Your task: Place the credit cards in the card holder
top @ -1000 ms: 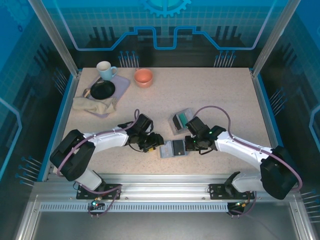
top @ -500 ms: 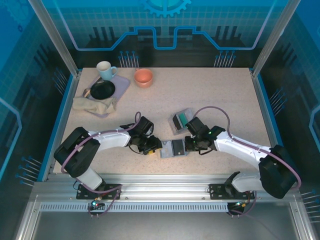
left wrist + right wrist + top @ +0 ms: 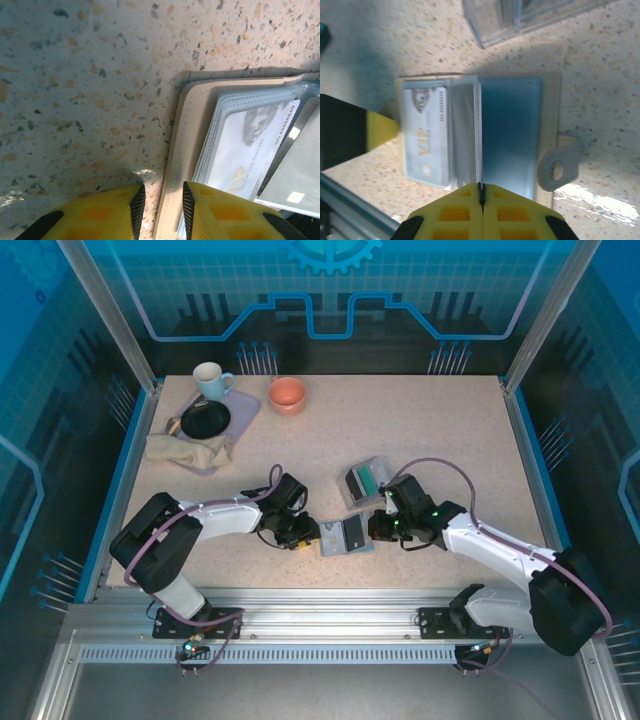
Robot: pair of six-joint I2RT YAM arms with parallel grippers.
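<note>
Matt speckled stone-look table (image 3: 75,75); holder (image 3: 187,130) of stitched beige leather-like stuff, glossy clear plastic sleeves (image 3: 465,130); shiny plastic card (image 3: 425,135); smooth yellow plastic fingers (image 3: 95,220).

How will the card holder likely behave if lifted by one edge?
The card holder is probably floppy: its thin stitched cover lies open flat, so it may sag or fold shut. Its clear sleeves look glossy, likely slippery. It looks thin, so probably light.

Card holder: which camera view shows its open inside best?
Right wrist view: the card holder lies fully open, both halves in frame, a VIP card in one sleeve, its tab alongside. Left wrist view catches its beige edge and a sleeve corner. Top external view has it small, details lost.
</note>
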